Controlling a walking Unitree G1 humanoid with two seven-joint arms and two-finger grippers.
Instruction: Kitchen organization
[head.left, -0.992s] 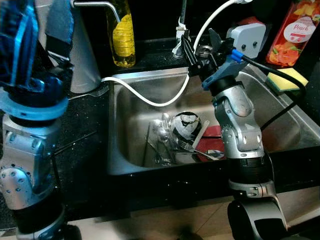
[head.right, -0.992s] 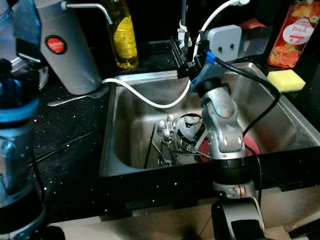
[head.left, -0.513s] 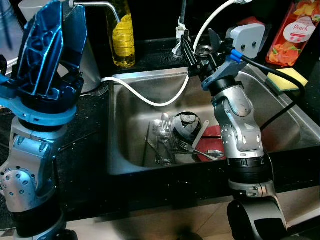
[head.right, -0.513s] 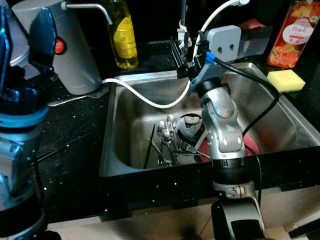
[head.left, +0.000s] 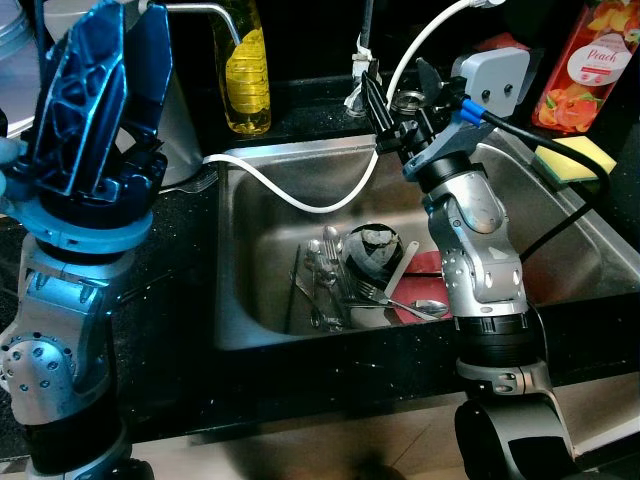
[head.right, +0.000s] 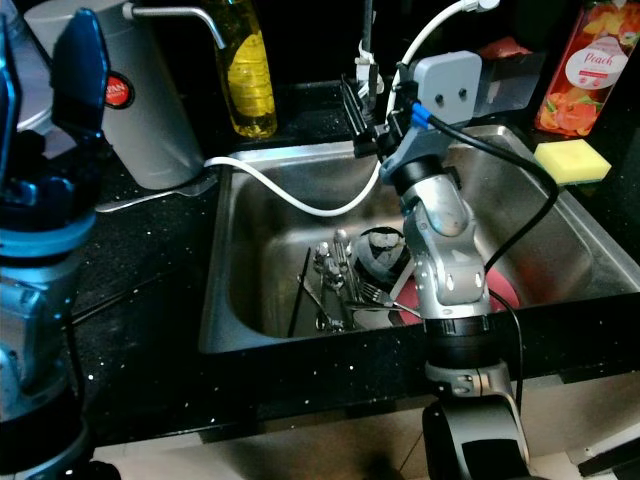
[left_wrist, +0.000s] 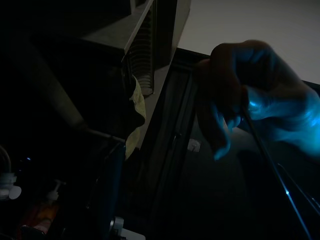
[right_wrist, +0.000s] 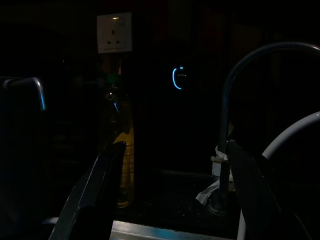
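Observation:
The steel sink (head.left: 250, 300) holds a pile of cutlery (head.left: 325, 270), a dark bowl (head.left: 372, 248) and a red plate (head.right: 505, 290). My right gripper (head.left: 398, 80) is raised over the sink's back rim beside the tap (right_wrist: 225, 125). It is open with nothing between its fingers (right_wrist: 95, 200). My left gripper (head.left: 100, 90) points upward over the black counter at the left, lit blue. In the left wrist view a person's hand (left_wrist: 250, 100) holds a thin rod (left_wrist: 272, 165) close by.
A white hose (head.left: 290, 195) loops from the tap into the sink. A yellow soap bottle (head.left: 245, 70) and a silver pot with a red label (head.right: 135, 100) stand at the back left. A sponge (head.left: 572, 160) and a peach bottle (head.left: 590, 60) are at the right.
My left arm has shifted slightly down and to the right in the view and stands sharper now. The right arm and the things in the sink have not moved.

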